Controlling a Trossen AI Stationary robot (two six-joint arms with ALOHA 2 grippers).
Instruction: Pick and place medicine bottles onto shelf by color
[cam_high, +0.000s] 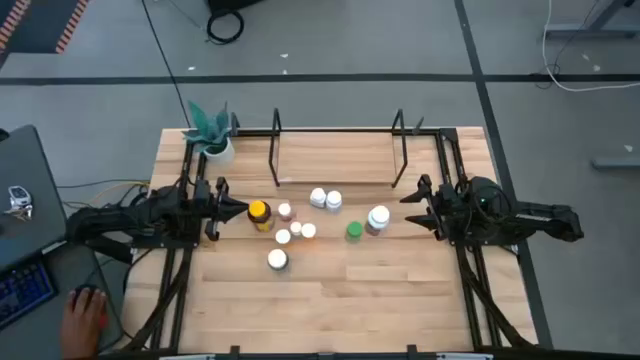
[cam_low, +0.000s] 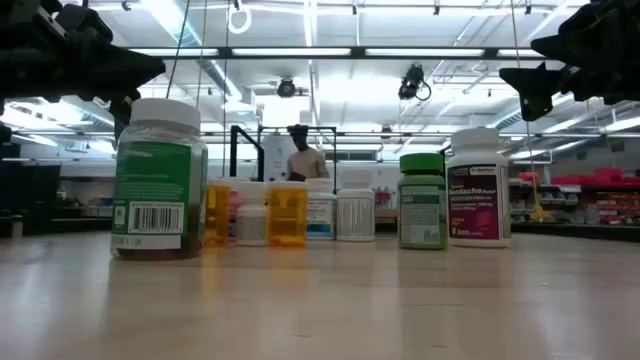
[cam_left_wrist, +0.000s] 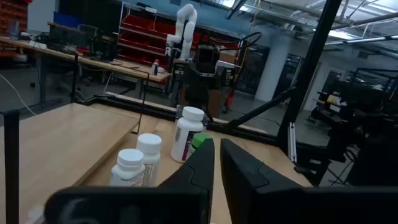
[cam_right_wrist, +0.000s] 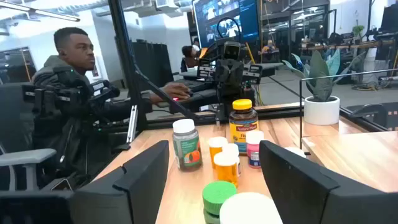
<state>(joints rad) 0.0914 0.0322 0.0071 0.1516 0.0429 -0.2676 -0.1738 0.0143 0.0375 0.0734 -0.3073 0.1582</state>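
Several medicine bottles stand upright on their bases in a loose cluster at mid-table (cam_high: 310, 225). Among them are a yellow-capped amber bottle (cam_high: 258, 213), a green bottle (cam_high: 354, 231) and a white bottle (cam_high: 378, 218) with a pink label (cam_low: 478, 190). The shelf (cam_high: 335, 160) with thin black uprights stands on the far part of the table. My left gripper (cam_high: 240, 210) is shut and hovers by the amber bottle, raised above table height. My right gripper (cam_high: 408, 205) is open and raised just right of the white bottle, whose cap (cam_right_wrist: 249, 208) shows low between its fingers.
A white pot with a green plant (cam_high: 212, 135) stands at the far left corner beside the shelf. A person sits at the table's left side (cam_right_wrist: 68, 93), one hand (cam_high: 85, 312) on a mouse near a laptop. Bare wood lies along the near edge (cam_high: 330, 310).
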